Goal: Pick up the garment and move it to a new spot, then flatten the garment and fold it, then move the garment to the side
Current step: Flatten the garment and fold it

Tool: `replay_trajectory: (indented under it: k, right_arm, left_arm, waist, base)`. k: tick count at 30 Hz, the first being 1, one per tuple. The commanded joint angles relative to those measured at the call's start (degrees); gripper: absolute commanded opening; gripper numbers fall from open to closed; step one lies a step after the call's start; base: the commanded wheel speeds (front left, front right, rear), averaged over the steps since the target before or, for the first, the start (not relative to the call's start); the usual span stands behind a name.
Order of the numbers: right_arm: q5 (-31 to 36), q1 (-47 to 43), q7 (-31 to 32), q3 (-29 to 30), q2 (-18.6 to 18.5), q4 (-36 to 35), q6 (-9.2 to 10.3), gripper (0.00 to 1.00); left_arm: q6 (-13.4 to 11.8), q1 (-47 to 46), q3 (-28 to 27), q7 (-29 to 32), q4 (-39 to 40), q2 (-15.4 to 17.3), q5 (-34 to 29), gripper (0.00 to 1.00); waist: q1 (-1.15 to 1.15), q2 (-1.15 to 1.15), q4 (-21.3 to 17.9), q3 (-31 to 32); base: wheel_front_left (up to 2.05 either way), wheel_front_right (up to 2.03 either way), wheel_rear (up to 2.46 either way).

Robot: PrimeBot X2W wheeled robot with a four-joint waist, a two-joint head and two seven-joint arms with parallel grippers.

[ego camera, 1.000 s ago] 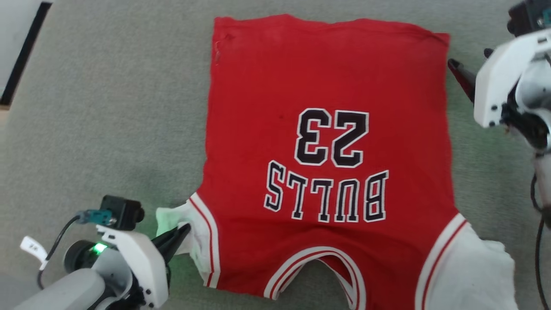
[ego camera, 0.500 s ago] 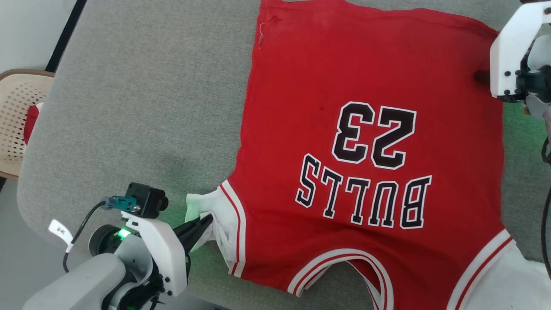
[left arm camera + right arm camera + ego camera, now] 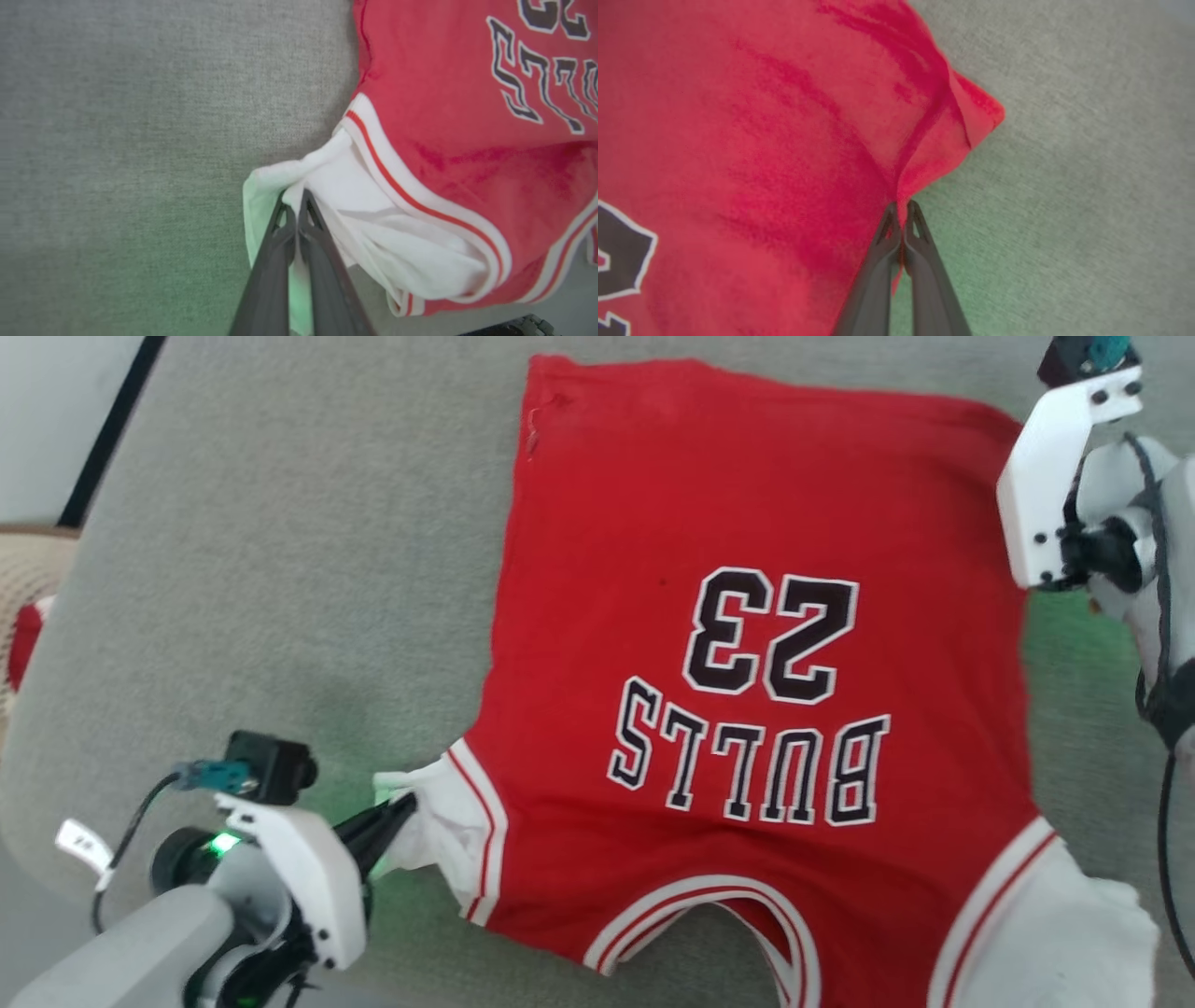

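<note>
The garment, a red jersey with a black 23, lies spread face up on a grey padded surface, collar toward me. My left gripper is shut on the bunched white sleeve at the garment's near left corner. In the left wrist view the left gripper pinches the sleeve's edge. My right gripper is shut on the garment's red side edge near its far right corner, where the cloth puckers into a fold. In the head view the right wrist's white mount hides those fingers.
A beige perforated basket with a small red cloth inside sits past the surface's left edge. The surface's rounded near edge runs along the lower left. Bare grey surface lies left of the garment. The other white sleeve rests at the lower right.
The right gripper has come in from beside the garment's right edge and closed on it. The left gripper has stayed shut on the sleeve. The head camera has shifted.
</note>
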State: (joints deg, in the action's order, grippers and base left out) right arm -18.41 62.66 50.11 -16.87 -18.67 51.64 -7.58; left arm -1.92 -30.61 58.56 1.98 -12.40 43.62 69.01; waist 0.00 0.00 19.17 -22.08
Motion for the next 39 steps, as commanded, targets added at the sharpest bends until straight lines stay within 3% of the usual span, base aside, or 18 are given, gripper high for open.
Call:
replay_trajectory:
  k: [1, 10, 15, 20, 24, 26, 32, 33, 34, 35, 36, 39]
  right_arm:
    - [-0.73, -1.6, 0.02, -0.57, -0.77, -0.37, 0.16, 0.0]
    - [-12.9, -11.68, 2.7, -8.52, -7.64, -18.23, 0.15, 0.0]
    - [-18.19, -22.11, 5.85, -7.03, -11.41, -29.27, 0.15, 0.0]
    - [-19.43, -33.73, 8.72, -1.44, -13.51, -39.02, 0.15, 0.0]
    - [-18.54, -43.38, 10.69, 4.66, -12.51, -45.63, 0.15, 0.0]
    - [-17.28, -49.73, 12.08, 9.25, -9.98, -48.36, 0.15, 0.0]
    - [-14.61, -55.63, 9.8, 13.49, -4.84, -47.97, 0.15, 0.0]
    - [-14.0, -55.56, 9.19, 13.66, -4.46, -47.47, 0.15, 0.15]
    - [-13.33, -55.38, 8.53, 13.5, -4.18, -47.3, 0.15, 0.4]
    - [-13.33, -55.38, 8.53, 13.5, -4.18, -47.3, 0.15, 0.4]
    - [-12.8, -55.14, 8.15, 13.47, -3.94, -47.31, 0.15, 1.0]
    - [-11.75, -54.8, 8.1, 13.79, -4.43, -48.92, 0.17, 1.0]
  left_arm:
    - [-0.32, 0.85, -0.26, -0.37, 0.09, 0.44, 0.65, 0.0]
    - [-3.64, 5.04, -1.84, -1.5, 4.28, 6.18, 2.4, 0.0]
    - [-5.88, 6.83, -2.26, -1.44, 7.39, 8.58, 3.37, 0.0]
    - [-7.4, 7.74, -2.59, -1.03, 9.92, 10.39, 4.01, 0.0]
    - [-8.1, 8.1, -2.76, -0.93, 11.13, 11.07, 4.32, 0.0]
    - [-8.0, 8.27, -2.75, -0.94, 11.73, 11.1, 4.44, 0.0]
    - [-7.6, 8.47, -2.76, -1.3, 11.6, 10.9, 4.25, 0.0]
    - [-7.46, 8.38, -2.67, -1.22, 11.51, 10.86, 4.09, 0.0]
    - [-7.32, 8.33, -2.58, -1.13, 11.41, 10.81, 4.0, 0.0]
    - [-7.32, 8.33, -2.58, -1.13, 11.41, 10.81, 4.0, 0.0]
    - [-7.25, 8.29, -2.53, -1.07, 11.3, 10.77, 3.98, 0.0]
    - [-6.99, 8.3, -2.38, -1.15, 11.03, 10.59, 3.71, 0.0]
  waist:
    - [0.0, 0.0, -1.62, 1.32]
    - [0.0, 0.0, -7.94, 5.48]
    - [0.0, 0.0, -10.58, 7.26]
    - [0.0, 0.0, -12.07, 8.06]
    - [0.0, 0.0, -12.55, 8.16]
    - [0.0, 0.0, -12.57, 8.03]
    - [0.0, 0.0, -12.55, 7.29]
    - [0.0, 0.0, -12.55, 7.24]
    - [0.0, 0.0, -12.57, 7.23]
    - [0.0, 0.0, -12.57, 7.23]
    - [0.0, 0.0, -12.59, 7.24]
    - [0.0, 0.0, -12.67, 7.47]
  base:
    - [0.0, 0.0, 0.0]
    - [0.0, 0.0, 0.0]
    - [0.0, 0.0, 0.0]
    - [0.0, 0.0, 0.0]
    - [0.0, 0.0, 0.0]
    - [0.0, 0.0, 0.0]
    - [0.0, 0.0, 0.0]
    - [0.0, 0.0, 0.0]
    - [0.0, 0.0, 0.0]
    - [0.0, 0.0, 0.0]
    - [0.0, 0.0, 0.0]
    - [0.0, 0.0, 0.0]
